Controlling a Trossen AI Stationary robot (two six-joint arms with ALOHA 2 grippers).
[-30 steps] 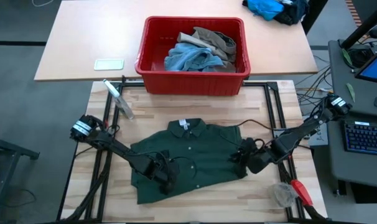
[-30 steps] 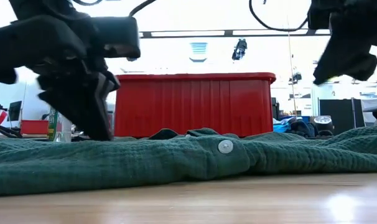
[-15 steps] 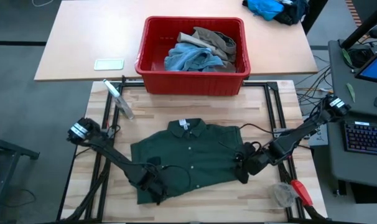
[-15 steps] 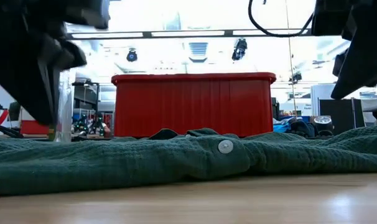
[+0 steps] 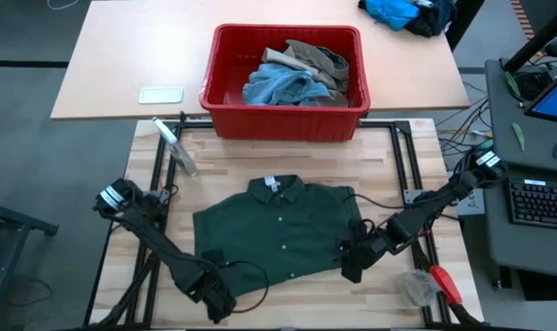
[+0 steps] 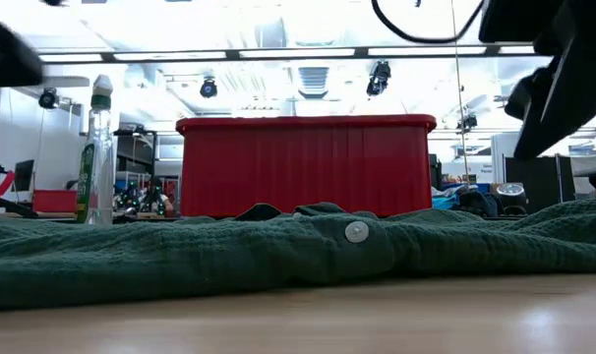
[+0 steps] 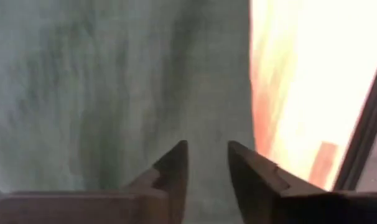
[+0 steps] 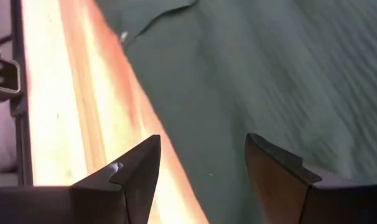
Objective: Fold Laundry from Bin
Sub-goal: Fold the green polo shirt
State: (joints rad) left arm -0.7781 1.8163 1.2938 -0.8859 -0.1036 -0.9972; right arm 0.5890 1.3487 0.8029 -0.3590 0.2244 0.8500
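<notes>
Green shirt (image 5: 278, 241) lies flat and buttoned at the centre of the bench (image 5: 389, 303), collar toward 12 o'clock, label showing inside the collar. Left gripper (image 5: 217, 299) sits low at the shirt's 7 o'clock corner, over the hem edge; its wrist view shows the fingers (image 7: 173, 168) a narrow gap apart, nothing between them, green cloth (image 7: 114, 87) below and bare wood to one side. Right gripper (image 5: 350, 262) is at the shirt's 4 o'clock corner, above the cloth's edge; its wrist view shows the fingers (image 8: 139, 168) spread fairly wide and empty, with the shirt's edge (image 8: 251, 74) running along the bench boards. Neither gripper holds cloth. Red bin (image 5: 285, 118) stands at 12 o'clock on the pale table beyond, just past the bench's far edge. Inside it, a light blue denim piece (image 5: 280, 87) lies toward the middle, and a khaki piece (image 5: 320, 58) lies behind it toward 1 o'clock, the two touching. A clear bottle (image 5: 175, 145) stands upright at 10 o'clock on the bench, well apart from the shirt. Bright blue cloth heap (image 5: 393, 11) lies at the table's far 1 o'clock corner. From the low view, the shirt (image 6: 278, 256) spreads across the foreground with one white button (image 6: 356, 231) visible, the bin (image 6: 308, 167) upright behind it.
</notes>
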